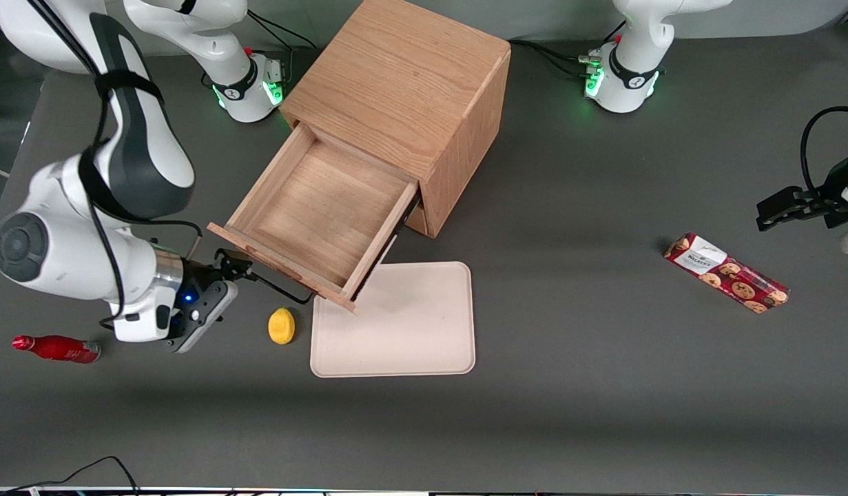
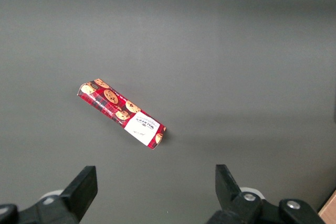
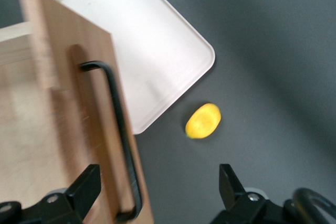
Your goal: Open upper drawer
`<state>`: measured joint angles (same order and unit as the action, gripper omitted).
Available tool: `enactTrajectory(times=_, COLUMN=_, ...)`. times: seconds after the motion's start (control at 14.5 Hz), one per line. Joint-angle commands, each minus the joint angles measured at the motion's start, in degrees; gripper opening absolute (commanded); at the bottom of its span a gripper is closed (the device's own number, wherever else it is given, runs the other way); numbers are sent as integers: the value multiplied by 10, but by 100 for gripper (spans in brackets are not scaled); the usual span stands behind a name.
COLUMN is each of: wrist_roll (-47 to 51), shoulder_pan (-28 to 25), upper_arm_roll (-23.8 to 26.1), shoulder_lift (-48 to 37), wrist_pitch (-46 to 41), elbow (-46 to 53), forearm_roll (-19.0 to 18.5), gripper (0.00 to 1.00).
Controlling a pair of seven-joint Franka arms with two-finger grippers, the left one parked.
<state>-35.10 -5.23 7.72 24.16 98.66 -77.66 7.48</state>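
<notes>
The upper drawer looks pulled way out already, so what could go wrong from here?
1. The upper drawer hangs far out of the cabinet; pulling further might drag it off its runners.
2. The tool is open, with the black handle between its fingers; withdrawing sideways could snag the bar.
3. The lemon and tray lie just below the drawer front, so a low retreat could knock them.

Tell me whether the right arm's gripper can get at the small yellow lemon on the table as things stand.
Probably yes. The gripper sits open by the pulled-out upper drawer's black bar handle, and the yellow lemon lies beside it on bare table, with nothing between them.
</notes>
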Motion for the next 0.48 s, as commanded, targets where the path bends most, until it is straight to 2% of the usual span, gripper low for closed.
enactTrajectory(times=0.0, wrist_roll=72, shoulder_pan=3, upper_arm_roll=-8, shoulder_lift=-87, wrist_pitch=-71, elbow=-17, forearm_roll=-16, gripper=100)
enactTrajectory(times=0.28, wrist_roll=322, shoulder_pan=-1, upper_arm_roll=-20, shoulder_lift=-211, wrist_pitch=-76, elbow=-163, forearm_roll=-46, gripper=100)
enactTrajectory(times=0.41, wrist_roll=389, shoulder_pan=1, upper_arm_roll=-23, shoulder_lift=-286, wrist_pitch=-72, elbow=-244, forearm_roll=-48, gripper=100)
